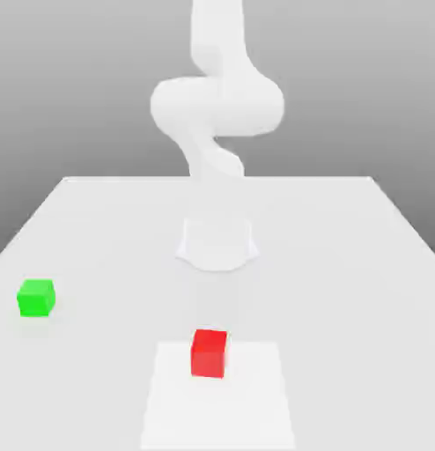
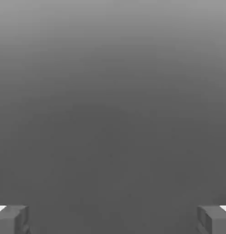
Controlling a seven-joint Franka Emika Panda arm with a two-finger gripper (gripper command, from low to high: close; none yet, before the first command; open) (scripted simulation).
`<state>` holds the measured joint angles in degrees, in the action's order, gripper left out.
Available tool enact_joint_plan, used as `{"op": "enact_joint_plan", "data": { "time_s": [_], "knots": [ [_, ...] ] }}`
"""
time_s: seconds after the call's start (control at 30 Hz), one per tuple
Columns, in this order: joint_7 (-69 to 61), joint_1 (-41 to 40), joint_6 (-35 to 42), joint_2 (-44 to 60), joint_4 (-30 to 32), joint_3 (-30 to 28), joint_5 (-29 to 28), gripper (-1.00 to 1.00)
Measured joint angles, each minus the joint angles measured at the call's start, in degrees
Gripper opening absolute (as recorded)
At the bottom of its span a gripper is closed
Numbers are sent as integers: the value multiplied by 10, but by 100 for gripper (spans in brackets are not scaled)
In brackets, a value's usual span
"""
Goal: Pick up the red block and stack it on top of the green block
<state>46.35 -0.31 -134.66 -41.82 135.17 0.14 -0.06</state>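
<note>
Red block (image 1: pixel 209 352) matte cube, green block (image 1: pixel 36 298) alike (well apart), gripper (image 2: pixel 113 219) spread wide

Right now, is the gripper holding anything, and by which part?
Nothing. The gripper is open with nothing between its fingers; the red block and green block both sit on the table.

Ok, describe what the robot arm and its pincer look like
The arm is plain white, built of thick rounded segments on a flared round base, with no cables or markings to be seen. In the hand view the pincer has two blocky grey fingers with white upper faces.
</note>
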Motion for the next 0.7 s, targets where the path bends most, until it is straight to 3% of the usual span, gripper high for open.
{"op": "enact_joint_plan", "data": {
  "time_s": [0.57, 0.7],
  "knots": [
    [40, -20, -247, 358, 274, 3, 1, 0],
    [43, -20, -322, 451, 282, 1, 0, 0]
  ]
}}
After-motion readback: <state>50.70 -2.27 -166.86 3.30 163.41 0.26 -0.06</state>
